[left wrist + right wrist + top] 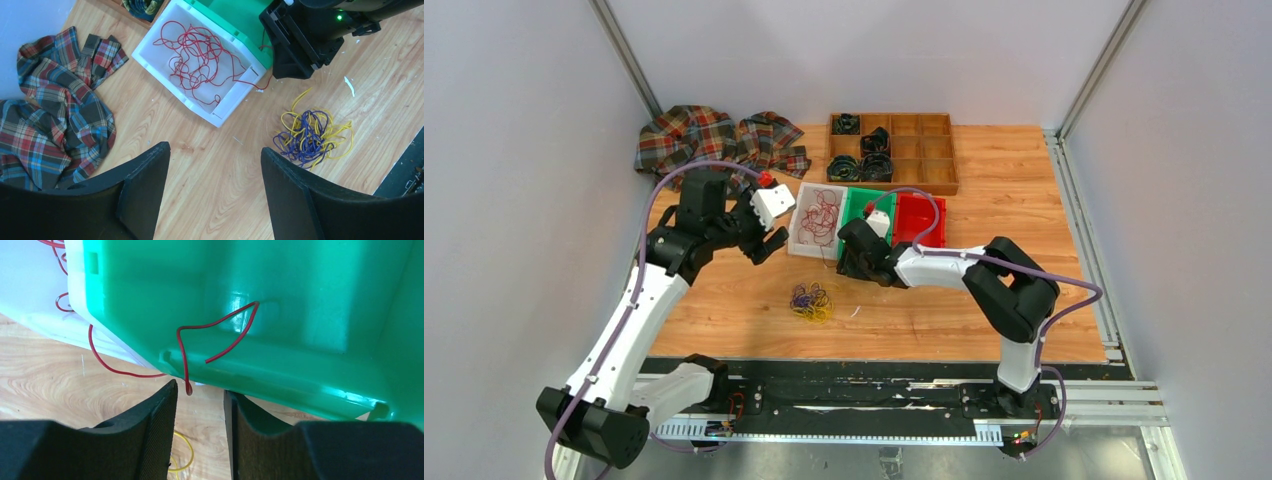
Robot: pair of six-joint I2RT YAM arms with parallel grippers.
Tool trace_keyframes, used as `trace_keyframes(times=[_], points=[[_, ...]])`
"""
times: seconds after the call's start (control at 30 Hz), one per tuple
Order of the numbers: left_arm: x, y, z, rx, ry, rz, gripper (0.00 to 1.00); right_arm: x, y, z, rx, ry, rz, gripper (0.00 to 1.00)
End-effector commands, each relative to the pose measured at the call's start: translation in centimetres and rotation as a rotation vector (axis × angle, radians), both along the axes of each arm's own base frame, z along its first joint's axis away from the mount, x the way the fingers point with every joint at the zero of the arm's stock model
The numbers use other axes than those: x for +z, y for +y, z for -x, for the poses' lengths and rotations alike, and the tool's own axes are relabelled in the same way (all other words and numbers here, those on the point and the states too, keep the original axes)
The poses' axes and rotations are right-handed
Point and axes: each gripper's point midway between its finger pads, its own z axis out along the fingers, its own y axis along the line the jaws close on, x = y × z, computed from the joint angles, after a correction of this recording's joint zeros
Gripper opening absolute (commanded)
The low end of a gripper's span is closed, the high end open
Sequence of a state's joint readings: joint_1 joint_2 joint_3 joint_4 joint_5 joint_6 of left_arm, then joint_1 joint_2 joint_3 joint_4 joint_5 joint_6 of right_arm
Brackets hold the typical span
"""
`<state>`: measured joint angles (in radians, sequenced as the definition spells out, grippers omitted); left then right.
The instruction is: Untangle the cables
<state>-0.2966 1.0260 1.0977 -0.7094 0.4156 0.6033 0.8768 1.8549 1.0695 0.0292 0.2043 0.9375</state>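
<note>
Fingers (157,425) of the right gripper (200,395) are seen parted, with nothing clamped. The loose end of a red strand (220,327) hangs just above the gap, and whether it brushes a pad cannot be told from this angle. That strand is draped over the front lip of the green bin (300,300), and it seems to run back towards the white bin (222,112), where the other red cables (200,55) lie in a loose heap. A purple and yellow tangle (310,135) is left on the table (210,200), near the bins. The left gripper (215,150) is held wide apart above bare wood, and nothing is gripped by it.

The cables are judged very light, limp and thin, so a pinch is likely to slip unless it is made squarely across the pads. A free end or an outer loop would best be taken. Snagging on the neighbouring loops is to be expected when a strand is drawn out, so the rest of the heap may be dragged along.
</note>
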Motion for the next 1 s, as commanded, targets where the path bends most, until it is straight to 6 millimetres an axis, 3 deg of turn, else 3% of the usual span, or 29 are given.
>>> trace_keyframes(times=[0.0, 0.27, 0.47, 0.67, 0.97], points=[[1.2, 0.3, 0.6, -0.019, -0.032, -0.009, 0.71, -0.7, -0.2, -1.1, -0.100, -0.039, 0.002, 0.37], [0.9, 0.6, 1.8, -0.036, -0.016, -0.021, 0.71, 0.0, 1.3, -1.3, -0.113, -0.082, -0.043, 0.21], [1.0, 0.8, 2.4, -0.042, -0.017, -0.028, 0.71, 1.6, 2.0, -2.0, -0.100, -0.132, -0.046, 0.01], [1.1, 0.7, 2.7, -0.046, -0.012, -0.021, 0.71, 2.7, 1.9, -2.4, -0.086, -0.184, -0.025, 0.01], [1.2, 0.7, 3.0, -0.051, -0.011, -0.016, 0.71, 8.2, 0.9, -4.1, -0.059, -0.368, 0.037, 0.01]])
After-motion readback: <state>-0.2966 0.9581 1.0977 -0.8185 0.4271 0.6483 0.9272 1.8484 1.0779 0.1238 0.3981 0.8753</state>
